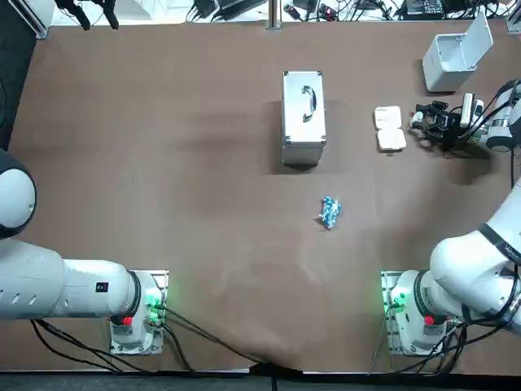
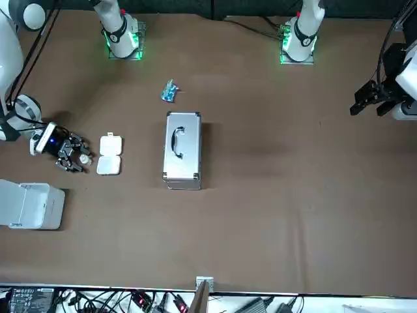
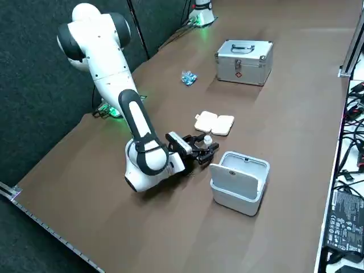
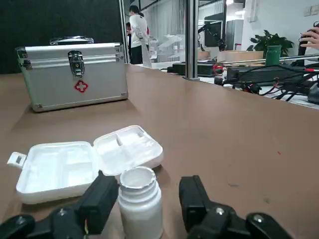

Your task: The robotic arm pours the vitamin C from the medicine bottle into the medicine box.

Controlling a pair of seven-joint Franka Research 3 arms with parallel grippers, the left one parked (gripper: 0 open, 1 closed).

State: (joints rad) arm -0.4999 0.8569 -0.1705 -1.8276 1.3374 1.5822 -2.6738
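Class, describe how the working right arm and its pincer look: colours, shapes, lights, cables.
The right arm has rounded white links with black joint bands. Its base glows green, carries a red button and trails black cables. The right pincer, low beside the medicine box, is black with two blocky fingers.

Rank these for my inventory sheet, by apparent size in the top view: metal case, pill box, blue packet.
Largest to smallest:
metal case
pill box
blue packet
The open pincer sits beside the pill box.
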